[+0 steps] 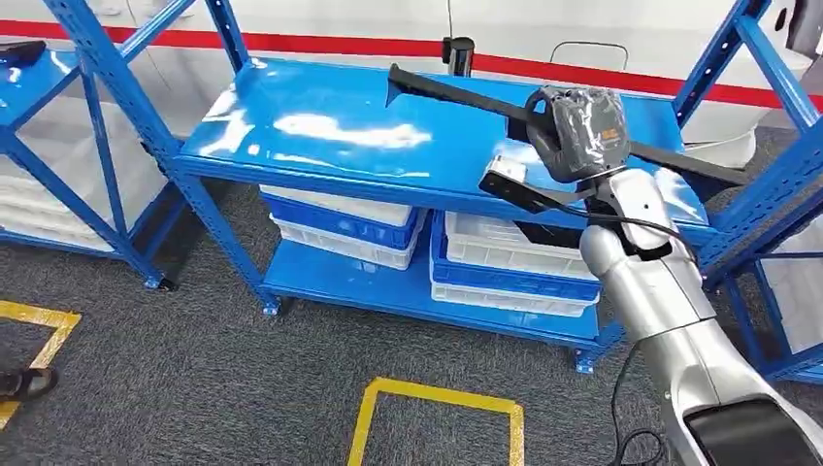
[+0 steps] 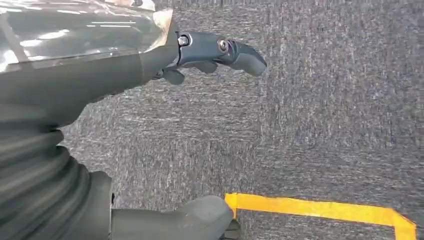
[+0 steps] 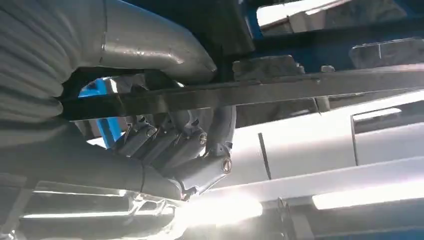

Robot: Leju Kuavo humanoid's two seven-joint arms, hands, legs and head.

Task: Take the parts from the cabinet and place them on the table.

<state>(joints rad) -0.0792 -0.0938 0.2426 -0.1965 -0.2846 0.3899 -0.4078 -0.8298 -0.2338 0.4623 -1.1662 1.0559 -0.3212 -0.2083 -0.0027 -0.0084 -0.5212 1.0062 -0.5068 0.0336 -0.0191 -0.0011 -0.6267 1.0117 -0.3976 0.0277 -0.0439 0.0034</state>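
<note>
Black part (image 1: 466,95) gripped by raised right hand (image 1: 575,131) above shelf (image 1: 320,131).

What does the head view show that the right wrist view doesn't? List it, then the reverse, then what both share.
Head view alone: the whole blue shelf, white and blue bins beneath it, grey carpet with yellow tape, and the right arm's silver forearm.
Right wrist view alone: the fingers curled around the bar, seen close.
Both: the right hand gripping the long black part over the blue shelf.
</note>
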